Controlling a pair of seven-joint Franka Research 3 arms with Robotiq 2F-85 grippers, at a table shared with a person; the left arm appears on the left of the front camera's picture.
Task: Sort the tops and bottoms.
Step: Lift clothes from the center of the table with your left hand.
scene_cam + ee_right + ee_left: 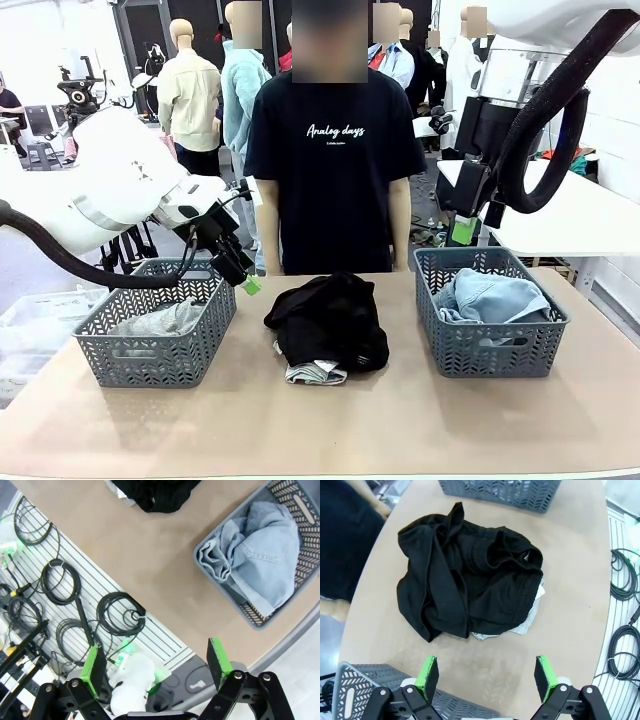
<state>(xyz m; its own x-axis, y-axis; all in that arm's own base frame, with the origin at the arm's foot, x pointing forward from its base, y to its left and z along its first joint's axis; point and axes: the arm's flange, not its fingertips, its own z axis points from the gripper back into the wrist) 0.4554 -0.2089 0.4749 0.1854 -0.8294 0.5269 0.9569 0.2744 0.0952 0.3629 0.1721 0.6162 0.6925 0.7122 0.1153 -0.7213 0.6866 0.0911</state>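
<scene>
One tabletop (300, 430): tan, bare along my near side.
Right basket (545, 352): light blue denim (497, 297) inside.
Left basket (150, 362): grey garment (160, 320) inside.
Black pile (330, 320): mid-tabletop, between the baskets, with a pale garment (315, 373) under its near edge.
Left hand (485, 664): wide open, empty, over the left basket's corner.
Right hand (155, 649): wide open, empty.

Two baskets (150, 360) (490, 350), one denim garment (497, 297); black heap (330, 322) — one
</scene>
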